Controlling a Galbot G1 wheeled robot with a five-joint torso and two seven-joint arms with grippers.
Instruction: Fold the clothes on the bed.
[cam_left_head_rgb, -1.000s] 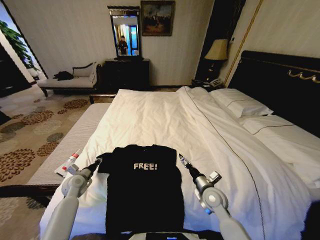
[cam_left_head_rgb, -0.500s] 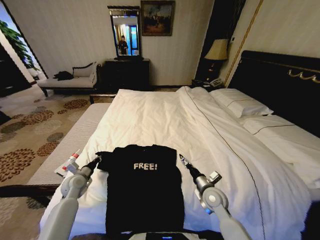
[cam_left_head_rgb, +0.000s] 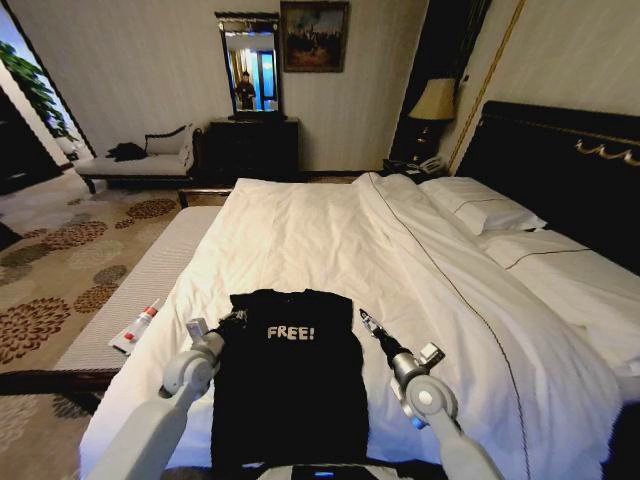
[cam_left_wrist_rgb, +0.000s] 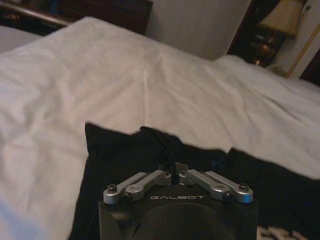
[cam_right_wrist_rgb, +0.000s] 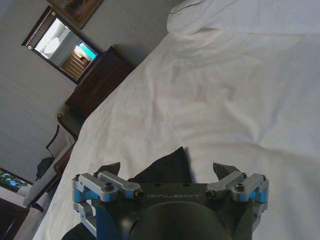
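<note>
- Black FREE! T-shirt (cam_left_head_rgb: 287, 375) lying flat, chest up, near the foot edge of the white bed (cam_left_head_rgb: 330, 230), small against all that duvet.
- Soft, light, floppy stuff by the look of it; bound to sag and bunch wherever it's lifted, zero stiffness.
- Best grab points probably the sleeve ends or shoulder corners, pinching a single layer so the duvet doesn't come along.
- Left gripper (cam_left_wrist_rgb: 173, 175) pressed together on a pinch of black fabric at the left sleeve, folded in over the shirt's edge.
- Right gripper (cam_right_wrist_rgb: 167, 170) spread wide, hovering just over the right sleeve tip, not clamped on anything.
- Small tube (cam_left_head_rgb: 135, 327) on the bedside bench, well clear.
</note>
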